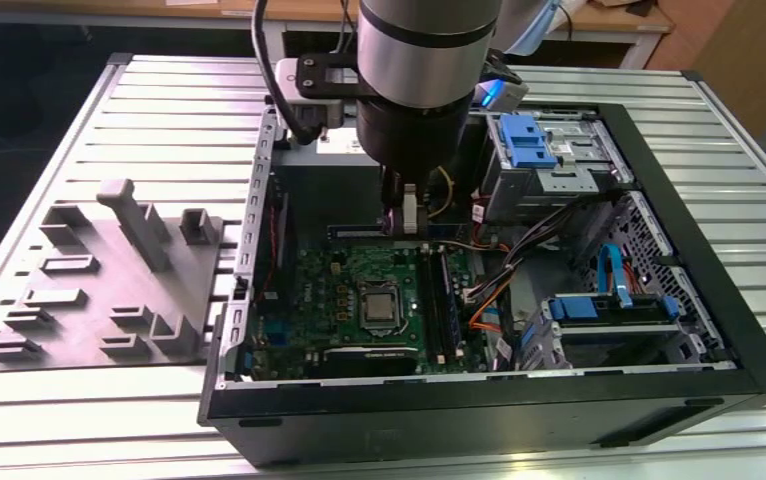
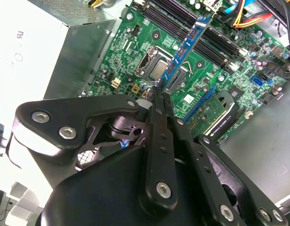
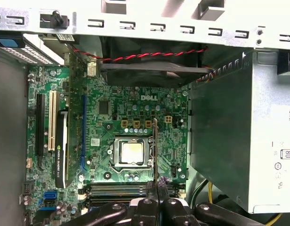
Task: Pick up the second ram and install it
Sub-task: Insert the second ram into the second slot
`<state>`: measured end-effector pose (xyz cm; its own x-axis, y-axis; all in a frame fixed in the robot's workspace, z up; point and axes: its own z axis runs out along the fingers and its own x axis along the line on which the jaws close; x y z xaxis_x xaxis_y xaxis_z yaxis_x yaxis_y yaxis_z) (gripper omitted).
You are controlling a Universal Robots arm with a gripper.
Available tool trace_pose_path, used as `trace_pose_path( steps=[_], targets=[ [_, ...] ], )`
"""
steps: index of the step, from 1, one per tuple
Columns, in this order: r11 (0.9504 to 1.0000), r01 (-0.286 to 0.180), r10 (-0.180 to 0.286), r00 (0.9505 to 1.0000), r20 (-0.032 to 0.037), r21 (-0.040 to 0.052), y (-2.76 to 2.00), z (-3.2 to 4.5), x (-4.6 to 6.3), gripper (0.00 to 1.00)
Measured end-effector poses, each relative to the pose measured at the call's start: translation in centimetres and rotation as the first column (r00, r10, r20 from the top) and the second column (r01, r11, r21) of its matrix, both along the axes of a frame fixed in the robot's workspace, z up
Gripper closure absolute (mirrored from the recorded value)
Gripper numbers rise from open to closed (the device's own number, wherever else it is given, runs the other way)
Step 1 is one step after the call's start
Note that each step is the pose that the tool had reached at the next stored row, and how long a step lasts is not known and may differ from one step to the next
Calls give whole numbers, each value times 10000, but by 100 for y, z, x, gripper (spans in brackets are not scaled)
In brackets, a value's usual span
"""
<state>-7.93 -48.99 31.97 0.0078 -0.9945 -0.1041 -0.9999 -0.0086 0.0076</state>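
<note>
The gripper (image 2: 159,92) is clamped near the middle of the memory stick (image 2: 185,47), with its fingers pressed together on the stick's two faces. The stick projects lengthwise on both sides of the fingertips, above the green circuit board (image 2: 121,56). In the second wrist view it crosses in front of the processor socket (image 2: 157,70). It is not seated in the black memory slots (image 2: 220,42). In the first wrist view the stick (image 3: 156,141) appears edge-on, just beside the processor (image 3: 131,153).

In the exterior view, from the exterior view's left:
- A grey moulded tray (image 1: 90,320) rests on the ribbed metal table (image 1: 36,140).
- Beside it lies the open computer case (image 1: 490,400). The arm reaches down into it, and the gripper (image 1: 407,220) hangs above the circuit board (image 1: 336,290).
- At the exterior view's right, a drive cage (image 1: 543,160) with blue tabs sits inside the case.
</note>
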Motion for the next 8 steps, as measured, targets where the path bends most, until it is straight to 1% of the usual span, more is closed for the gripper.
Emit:
trace_pose_path(
  steps=[8],
  targets=[
    [10000,0,0,10000,1,9,0,-1,0,89]
  ],
)
